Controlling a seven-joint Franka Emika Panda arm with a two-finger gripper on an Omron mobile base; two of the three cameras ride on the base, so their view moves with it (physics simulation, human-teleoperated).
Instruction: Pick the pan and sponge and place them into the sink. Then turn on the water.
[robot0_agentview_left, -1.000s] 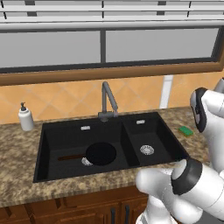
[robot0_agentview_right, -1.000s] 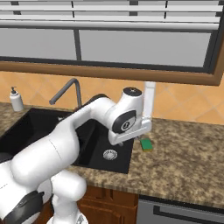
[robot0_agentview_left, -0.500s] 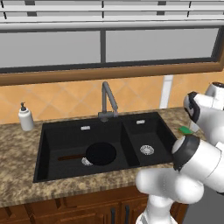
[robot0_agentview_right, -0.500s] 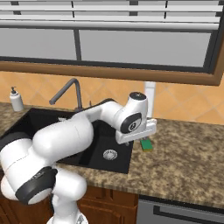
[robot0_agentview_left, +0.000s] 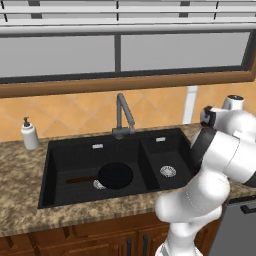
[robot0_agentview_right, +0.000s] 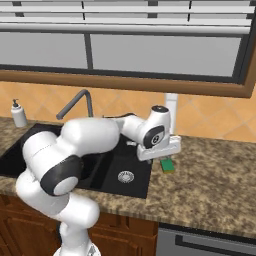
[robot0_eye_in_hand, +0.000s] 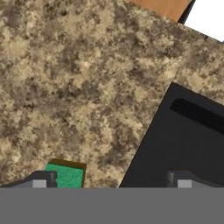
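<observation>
One job is already settled: the pan (robot0_agentview_left: 115, 175) lies flat in the larger basin of the sink (robot0_agentview_left: 55, 160), at centre-left of the left base view, its thin brown handle pointing toward the frame's left edge. The sink is the biggest thing before you, a black double basin set into the speckled worktop (robot0_agentview_right: 220, 195), with the faucet (robot0_agentview_left: 123, 114) standing behind the divider and no water running.

Next down in size is your claw (robot0_eye_in_hand: 109, 179). Its two dark tips sit wide apart at the bottom of the hand view, fully spread and holding nothing. The left-hand tip is just beside the sponge; the right-hand tip hangs over the sink's black surface.

Smallest is the sponge (robot0_eye_in_hand: 65, 174), a bright green block lying flat on the worktop close to the sink's edge, at the lower left of the hand view. In the right base view it sits just right of frame centre, under the hand (robot0_agentview_right: 167, 164).

Expect it to be very light and soft, so it should squash under the tips rather than slip, and nothing about it looks fragile. You are off to one side of it, I judge, so centre the claw over the block first, then pinch it across its short sides, low enough to catch the flanks rather than the top face.
</observation>
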